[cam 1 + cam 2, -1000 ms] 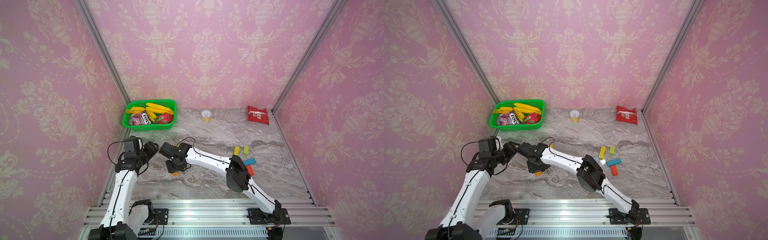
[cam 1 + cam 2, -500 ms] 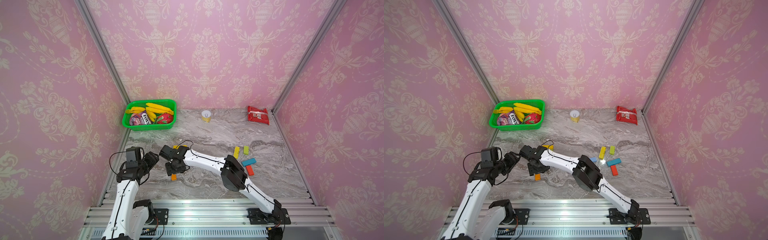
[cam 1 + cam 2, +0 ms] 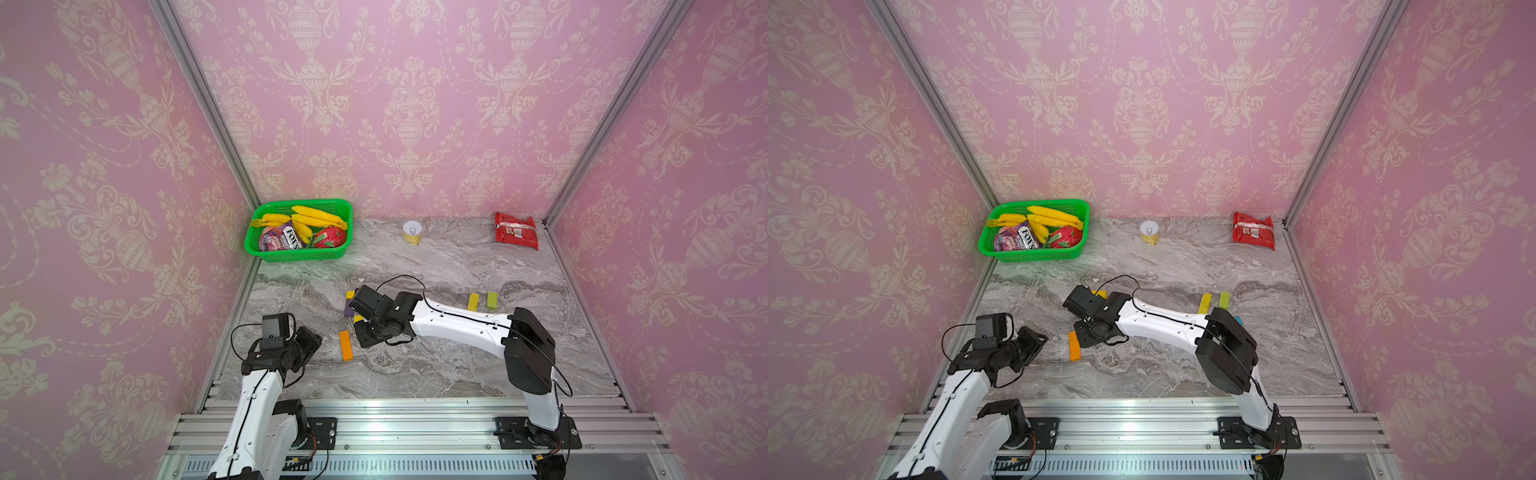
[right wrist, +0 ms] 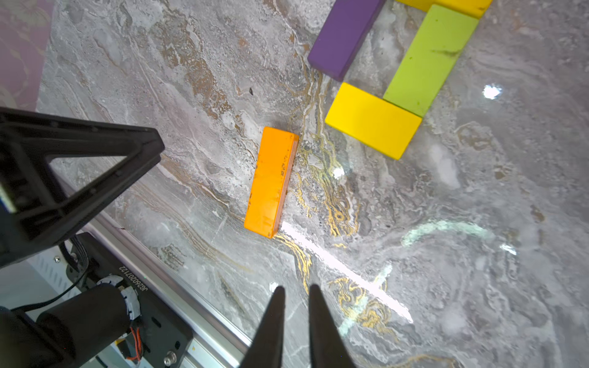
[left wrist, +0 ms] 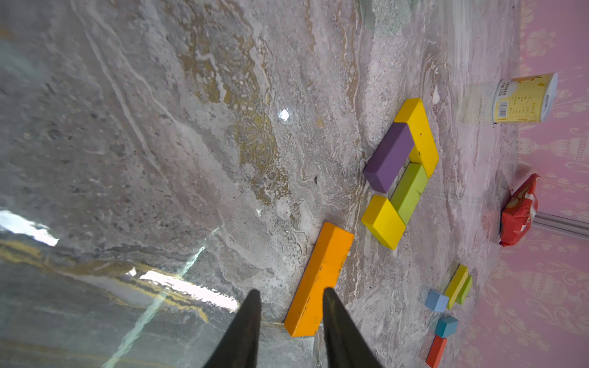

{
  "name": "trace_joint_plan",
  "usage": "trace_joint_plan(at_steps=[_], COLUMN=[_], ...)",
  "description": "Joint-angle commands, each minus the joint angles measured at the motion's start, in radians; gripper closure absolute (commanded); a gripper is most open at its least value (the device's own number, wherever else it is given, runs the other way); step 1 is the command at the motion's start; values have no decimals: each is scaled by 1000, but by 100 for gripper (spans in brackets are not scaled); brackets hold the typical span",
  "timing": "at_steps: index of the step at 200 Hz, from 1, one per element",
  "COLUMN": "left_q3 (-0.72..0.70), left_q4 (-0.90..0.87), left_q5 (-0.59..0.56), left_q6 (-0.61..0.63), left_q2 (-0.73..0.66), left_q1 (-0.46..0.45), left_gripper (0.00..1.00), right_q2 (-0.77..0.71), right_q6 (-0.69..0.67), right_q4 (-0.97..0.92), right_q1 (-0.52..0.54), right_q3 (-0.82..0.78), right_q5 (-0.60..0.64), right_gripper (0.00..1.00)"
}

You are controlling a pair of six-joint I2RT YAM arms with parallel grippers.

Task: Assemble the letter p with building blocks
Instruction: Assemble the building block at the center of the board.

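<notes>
an orange block (image 3: 345, 345) lies flat and alone on the marble counter (image 3: 415, 370) between the two arms, a little askew and just short of the unfinished letter p. the left hand (image 5: 290, 290) points at its near end, fingers parted with nothing between them. one finger (image 5: 334, 318) overlaps the block's corner in the left wrist view, and whether it touches cannot be told. the right hand (image 4: 296, 286) is clenched on nothing, its tips over bare counter near the same block.

beyond the orange block four pieces sit together. a purple block (image 5: 389, 157) and a lime block (image 5: 409, 191) run side by side with a gap between them. a long yellow block (image 5: 419, 133) lies across their far ends and a short yellow block (image 5: 384, 221) across the lime one's near end.

in both top views the right arm (image 3: 457, 328) reaches over this group and covers nearly all of it, leaving only slivers of yellow and purple at its wrist. a spare yellow block (image 3: 473, 301) and a spare lime block (image 3: 492, 300) lie side by side nearer the right wall. the arm's dark elbow (image 3: 530, 353) stands in front of the remaining pieces. a light blue block (image 5: 436, 300), a teal block (image 5: 446, 326) and a red block (image 5: 436, 350) appear only small and soft at the edge of the left wrist view, the red one cut off by the frame.

along the back wall, well apart from the blocks, stand a green basket (image 3: 299, 257) holding bananas (image 3: 318, 216), a yellow can (image 3: 412, 232) and a red snack packet (image 3: 516, 230).
</notes>
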Motion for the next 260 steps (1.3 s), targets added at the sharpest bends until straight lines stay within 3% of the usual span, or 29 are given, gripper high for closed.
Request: trace_joint_plan(at_steps=[1, 20, 43, 96, 136, 214, 260], left_q3=[-32, -60, -92, -85, -70, 15, 73], left_q4=[28, 52, 106, 205, 331, 389, 336], left_q5=[-4, -38, -63, -61, -10, -1, -35], left_q6=[-43, -81, -119, -123, -140, -125, -101], left_q2=[-10, -3, 47, 177, 322, 482, 489], left_q1=[-66, -130, -190, -200, -202, -202, -200], left_gripper=[85, 100, 100, 100, 100, 100, 100], right_q2=[6, 33, 89, 215, 288, 379, 413], right_q6=[-29, -82, -94, -110, -120, -102, -92], right_q4=[75, 90, 152, 140, 78, 7, -16], right_q1=[-50, -57, -64, -68, -73, -92, -110], right_q3=[-105, -103, -84, 40, 133, 276, 336], right_q5=[-67, -106, -201, -341, -366, -370, -363], right_gripper=[91, 91, 91, 91, 91, 90, 91])
